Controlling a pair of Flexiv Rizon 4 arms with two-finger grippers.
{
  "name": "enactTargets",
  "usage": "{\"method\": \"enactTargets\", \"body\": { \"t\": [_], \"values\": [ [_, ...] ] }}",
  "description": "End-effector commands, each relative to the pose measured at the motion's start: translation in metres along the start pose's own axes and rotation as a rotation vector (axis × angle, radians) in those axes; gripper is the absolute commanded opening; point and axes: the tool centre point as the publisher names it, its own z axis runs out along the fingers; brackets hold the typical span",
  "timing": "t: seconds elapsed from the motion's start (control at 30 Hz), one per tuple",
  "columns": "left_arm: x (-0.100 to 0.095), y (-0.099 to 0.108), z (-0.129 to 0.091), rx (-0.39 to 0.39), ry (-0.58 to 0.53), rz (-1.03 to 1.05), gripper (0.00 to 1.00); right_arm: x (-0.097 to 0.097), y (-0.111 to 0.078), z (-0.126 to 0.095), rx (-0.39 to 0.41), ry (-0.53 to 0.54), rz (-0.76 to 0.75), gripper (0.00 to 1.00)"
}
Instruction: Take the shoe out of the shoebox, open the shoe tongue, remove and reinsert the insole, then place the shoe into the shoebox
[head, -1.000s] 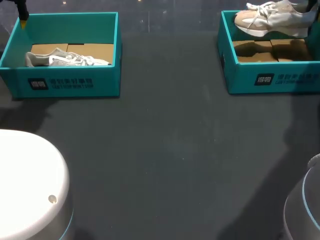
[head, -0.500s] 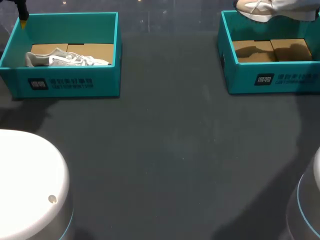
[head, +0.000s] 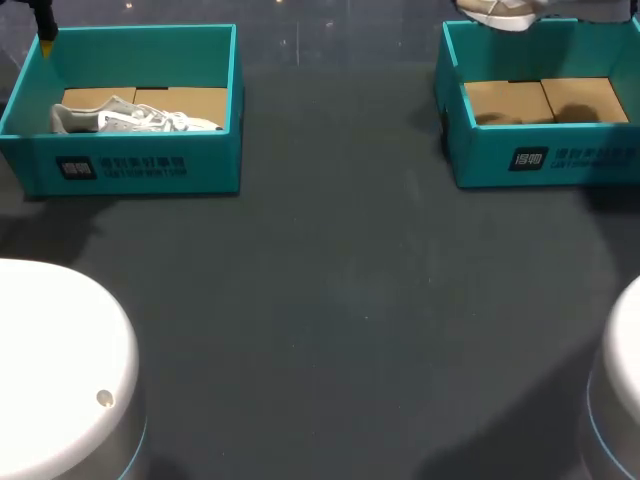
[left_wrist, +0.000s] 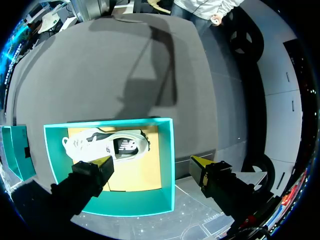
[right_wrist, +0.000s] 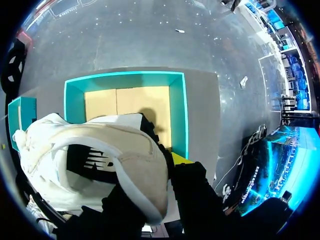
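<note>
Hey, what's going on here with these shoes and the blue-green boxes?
The right arm's tool holds a white shoe in the air above the right shoebox, which has nothing else in it. The left tool hangs open above the left shoebox, where a second shoe lies inside. No tongue or insole is being handled yet.

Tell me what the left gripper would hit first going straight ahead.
Probably the shoebox: the open left gripper hangs over its side wall, one finger above the shoe inside, the other outside. Depth is unclear, so wall or shoe could come first.
</note>
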Motion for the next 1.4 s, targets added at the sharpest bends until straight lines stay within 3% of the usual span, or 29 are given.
{"method": "enactTargets", "body": {
  "t": [0.03, 0.17, 0.53, 0.93, 1.2, 1.4],
  "values": [
    [0.001, 0.000, 0.000, 0.000, 0.001, 0.002, 1.00, 0.016, -0.042, -0.022, -0.103, -0.029, -0.002, 0.00],
    [0.001, 0.000, 0.000, 0.000, 0.001, 0.002, 1.00, 0.035, -0.067, -0.029, -0.134, -0.019, -0.029, 0.00],
    [0.001, 0.000, 0.000, 0.000, 0.001, 0.002, 1.00, 0.117, -0.150, -0.049, -0.137, -0.048, -0.011, 0.00],
    [0.001, 0.000, 0.000, 0.000, 0.001, 0.002, 1.00, 0.199, -0.224, -0.052, -0.112, -0.051, 0.017, 0.00],
    [0.001, 0.000, 0.000, 0.000, 0.001, 0.002, 1.00, 0.237, -0.264, -0.047, -0.085, -0.025, -0.003, 0.00],
    [0.001, 0.000, 0.000, 0.000, 0.001, 0.002, 1.00, 0.237, -0.264, -0.047, -0.085, -0.025, -0.003, 0.00]
  ]
}}
